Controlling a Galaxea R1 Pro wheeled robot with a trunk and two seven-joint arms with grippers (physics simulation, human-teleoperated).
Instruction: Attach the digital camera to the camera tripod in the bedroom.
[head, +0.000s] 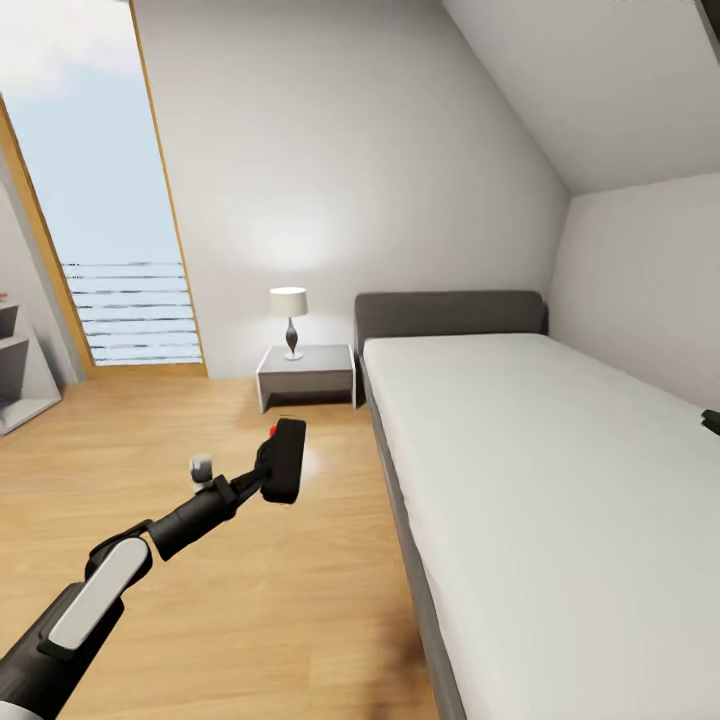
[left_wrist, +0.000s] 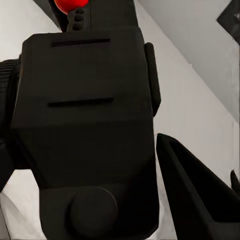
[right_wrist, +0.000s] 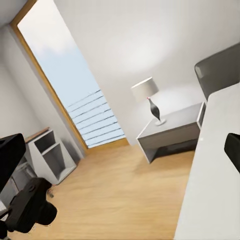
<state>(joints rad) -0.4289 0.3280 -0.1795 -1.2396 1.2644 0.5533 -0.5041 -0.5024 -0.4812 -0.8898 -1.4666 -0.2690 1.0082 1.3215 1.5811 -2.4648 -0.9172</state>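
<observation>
The digital camera (head: 287, 460), a small black box with a red button, hangs over the wood floor left of the bed, and my left gripper (head: 268, 480) is shut on it. Close up in the left wrist view, the camera's body (left_wrist: 85, 125) sits beside one dark finger (left_wrist: 195, 195). My right gripper (right_wrist: 120, 155) is open with nothing between its fingers (right_wrist: 10, 155), and it points toward the window. A dark tip of it pokes in over the mattress (head: 712, 420). The camera tripod is out of view.
A grey bed with a white mattress (head: 540, 480) takes up the right side. At its head stand a grey nightstand (head: 306, 372) and a table lamp (head: 289, 318). A tall wood-framed window (head: 110, 220) and a grey shelf unit (head: 20, 370) are at the left. Light wood floor (head: 250, 600) lies between.
</observation>
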